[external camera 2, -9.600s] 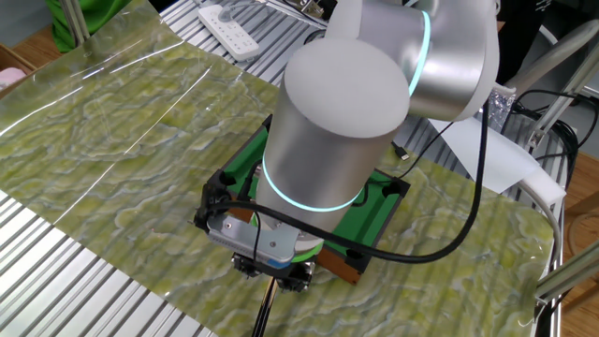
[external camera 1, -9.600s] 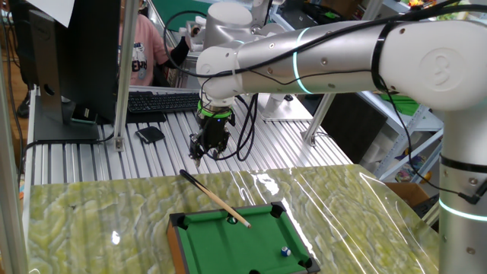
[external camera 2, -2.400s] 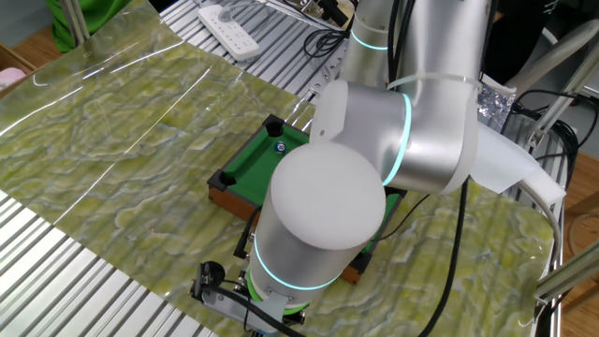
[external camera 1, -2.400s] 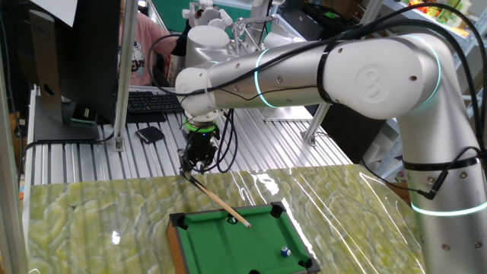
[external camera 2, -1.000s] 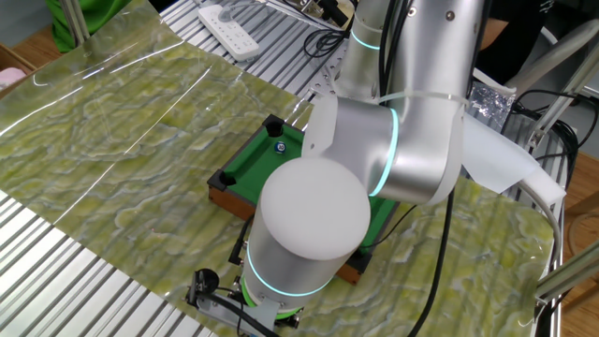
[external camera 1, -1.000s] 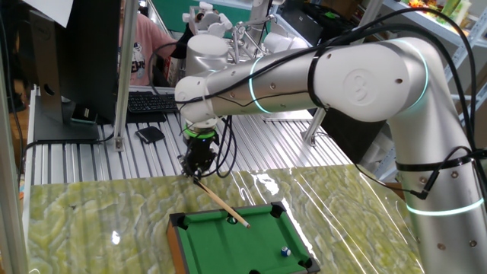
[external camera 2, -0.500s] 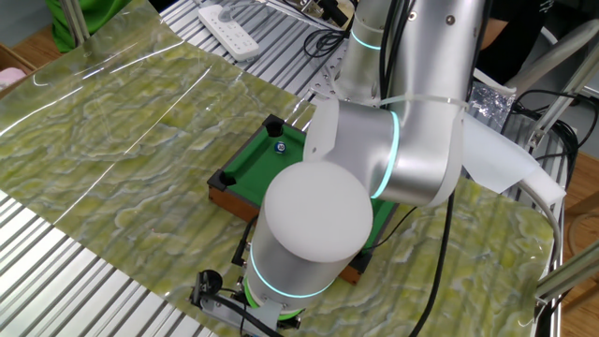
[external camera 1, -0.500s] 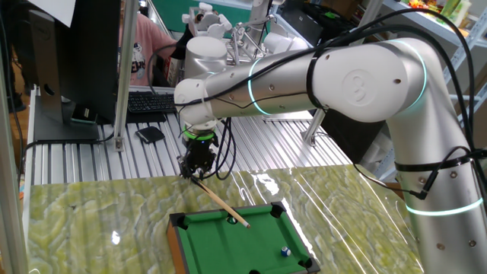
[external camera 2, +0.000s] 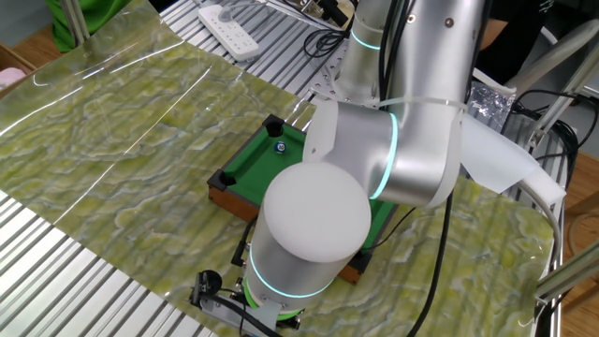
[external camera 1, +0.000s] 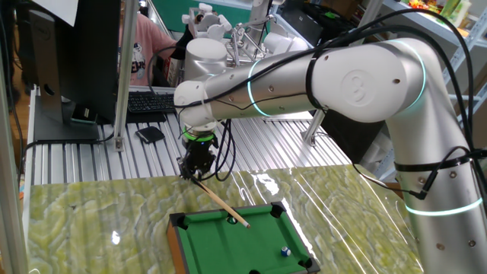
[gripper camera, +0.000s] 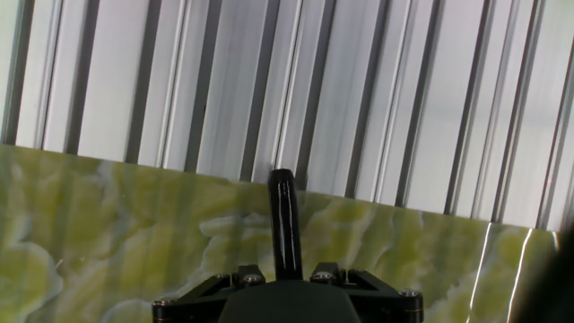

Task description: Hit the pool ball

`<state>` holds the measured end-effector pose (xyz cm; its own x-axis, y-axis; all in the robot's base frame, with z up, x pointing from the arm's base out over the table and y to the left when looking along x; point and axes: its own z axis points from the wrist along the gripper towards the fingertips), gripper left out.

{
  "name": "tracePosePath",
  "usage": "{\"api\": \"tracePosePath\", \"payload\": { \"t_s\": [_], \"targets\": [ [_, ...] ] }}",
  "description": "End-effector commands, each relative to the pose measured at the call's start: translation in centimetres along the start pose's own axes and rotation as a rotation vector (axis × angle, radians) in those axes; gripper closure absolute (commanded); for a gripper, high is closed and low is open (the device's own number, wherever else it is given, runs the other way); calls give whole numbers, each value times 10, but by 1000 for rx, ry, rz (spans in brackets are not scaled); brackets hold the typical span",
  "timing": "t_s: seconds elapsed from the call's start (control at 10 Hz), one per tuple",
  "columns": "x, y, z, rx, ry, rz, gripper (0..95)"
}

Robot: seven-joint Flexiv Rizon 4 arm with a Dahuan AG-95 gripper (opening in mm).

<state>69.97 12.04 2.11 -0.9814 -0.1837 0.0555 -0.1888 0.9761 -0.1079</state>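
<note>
The jaws (external camera 1: 192, 173), pointing straight down, stood at the dark butt of the cue (external camera 1: 218, 201), though whether they gripped it could not be told; the cue's tip lay on the mini pool table (external camera 1: 199, 246), well apart from the pool ball (external camera 1: 285, 250) near its front right corner; seemingly mid-grasp, the next move called for a firm hold, then a stroke aimed at the ball.
</note>
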Motion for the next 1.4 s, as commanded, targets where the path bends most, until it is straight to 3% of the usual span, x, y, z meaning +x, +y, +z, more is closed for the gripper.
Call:
{"api": "tracePosePath", "payload": {
  "t_s": [0.1, 0.6, 1.2, 1.4],
  "targets": [
    [0, 0, 0, 0, 2, -5, 950],
    [3, -2, -5, -4, -11, -13, 950],
    [13, -6, -20, -2, -43, -16, 950],
    [16, -3, -32, -1, -49, -13, 950]
  ]
}}
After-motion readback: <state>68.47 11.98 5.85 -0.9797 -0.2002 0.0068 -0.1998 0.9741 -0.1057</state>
